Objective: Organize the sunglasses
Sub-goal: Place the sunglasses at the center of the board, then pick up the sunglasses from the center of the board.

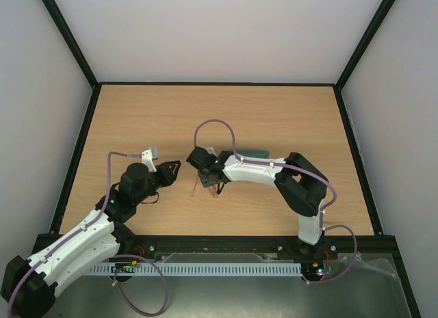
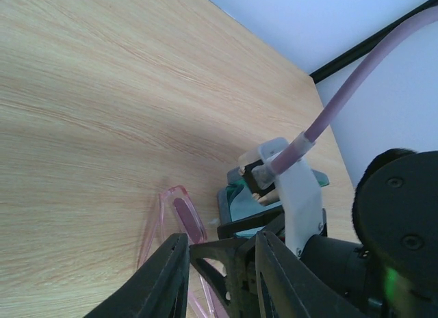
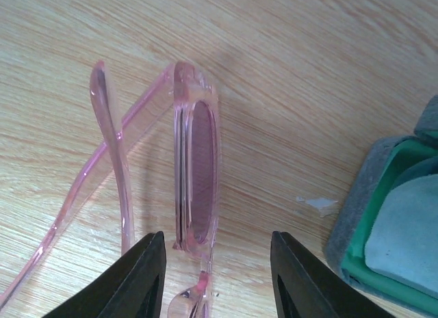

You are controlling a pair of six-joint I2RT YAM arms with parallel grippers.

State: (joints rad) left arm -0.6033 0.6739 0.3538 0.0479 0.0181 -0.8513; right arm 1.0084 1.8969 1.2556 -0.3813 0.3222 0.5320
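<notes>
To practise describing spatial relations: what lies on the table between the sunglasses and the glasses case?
Only bare wooden table, marked by one small white fleck, separates the sunglasses from the case. The right wrist view shows this.

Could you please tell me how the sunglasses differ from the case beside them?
The sunglasses are slim and translucent pink; the case is bulkier and opaque grey with green lining. The case lies open with a light-blue cloth inside; the sunglasses lie outside it. Both rest on the wooden table, not touching.
</notes>
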